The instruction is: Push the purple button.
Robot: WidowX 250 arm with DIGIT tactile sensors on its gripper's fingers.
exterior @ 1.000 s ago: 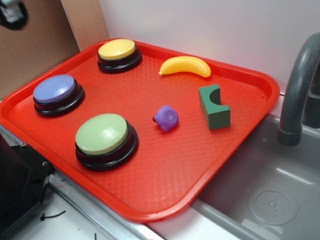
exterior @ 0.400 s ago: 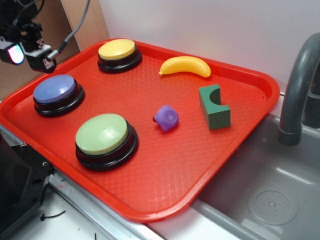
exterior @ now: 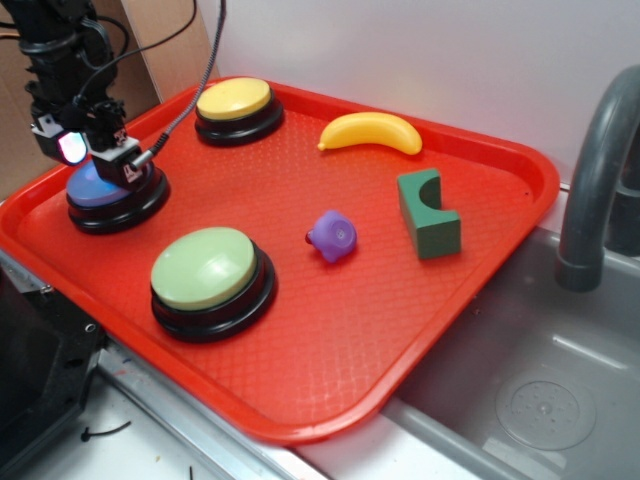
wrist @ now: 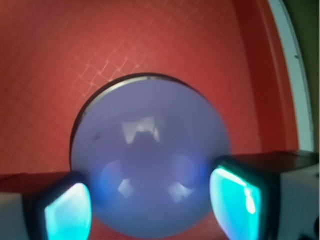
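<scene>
From my wrist camera the gripper has its two fingers spread apart, one at each lower corner of the frame, each pad glowing cyan. Between them sits the purple button, whose domed cap fills most of the view and mirrors the fingers as soft blue patches. The fingers straddle the cap's near edge; I can't tell from this angle whether they are touching it or hanging just above it.

In the exterior view the gripper is down at the purple button, which sits near the left corner of the red tray. The arm covers most of the cap, leaving a blue-lit sliver and the black ring base visible. Cables run up from the wrist toward the top of the frame.

Further along the tray, the yellow button is at the back edge, and the green button stands toward the front, both well apart from the gripper. Toward the middle lies a small purple knobbly toy, with a green block with an arched cutout to its right and a yellow banana behind them. Past the tray's right corner are a grey faucet and a sink basin.
</scene>
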